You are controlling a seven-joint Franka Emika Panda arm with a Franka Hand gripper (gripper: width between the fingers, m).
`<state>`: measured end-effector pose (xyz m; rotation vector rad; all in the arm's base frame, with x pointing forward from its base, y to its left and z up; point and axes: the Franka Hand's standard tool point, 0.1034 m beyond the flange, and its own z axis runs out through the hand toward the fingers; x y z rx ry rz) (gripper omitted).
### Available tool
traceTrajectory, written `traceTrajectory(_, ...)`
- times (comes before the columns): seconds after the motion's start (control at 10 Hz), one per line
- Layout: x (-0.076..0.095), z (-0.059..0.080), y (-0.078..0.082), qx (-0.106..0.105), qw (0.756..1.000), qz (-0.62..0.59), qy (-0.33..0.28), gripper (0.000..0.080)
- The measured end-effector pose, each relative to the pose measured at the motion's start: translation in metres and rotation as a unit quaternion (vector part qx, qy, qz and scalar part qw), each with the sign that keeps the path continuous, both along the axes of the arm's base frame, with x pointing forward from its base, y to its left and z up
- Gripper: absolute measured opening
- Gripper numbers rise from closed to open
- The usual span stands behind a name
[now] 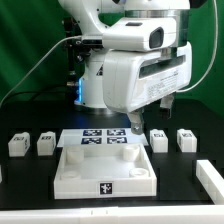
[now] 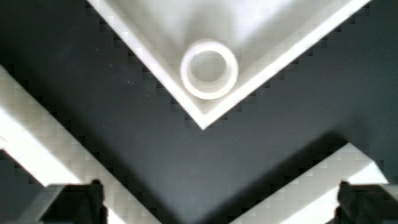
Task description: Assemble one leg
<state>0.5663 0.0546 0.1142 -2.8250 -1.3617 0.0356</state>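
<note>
Four legs stand in a row on the black table: two at the exterior view's left [image 1: 17, 144] [image 1: 46, 143] and two at its right [image 1: 158, 140] [image 1: 186, 139]. Each is a small white block with a marker tag. The large white tabletop [image 1: 75, 172] lies in front, and the wrist view shows one corner of it with a round socket [image 2: 208, 68]. My gripper [image 1: 136, 124] hangs near the tabletop's front right corner. In the wrist view the gripper [image 2: 217, 204] is open and empty, fingertips [image 2: 71, 200] wide apart. No leg shows there.
The marker board [image 1: 105, 138] lies flat just behind the tabletop, under the arm. Another white piece [image 1: 212, 180] sits at the exterior view's lower right edge. White bands [image 2: 27, 130] cross the wrist view's sides.
</note>
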Motion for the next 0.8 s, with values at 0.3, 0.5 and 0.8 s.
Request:
traceTrajectory(0.3, 0.0, 0.0, 0.0, 0.0, 1.0, 0.0, 0.0, 0.065)
traceTrajectory(0.5, 0.0, -0.0001, 0.0, 0.0, 1.0, 0.0, 0.0, 0.065)
traceTrajectory(0.8, -0.0001, -0.0003, 0.0, 0.0, 1.0, 0.0, 0.0, 0.065)
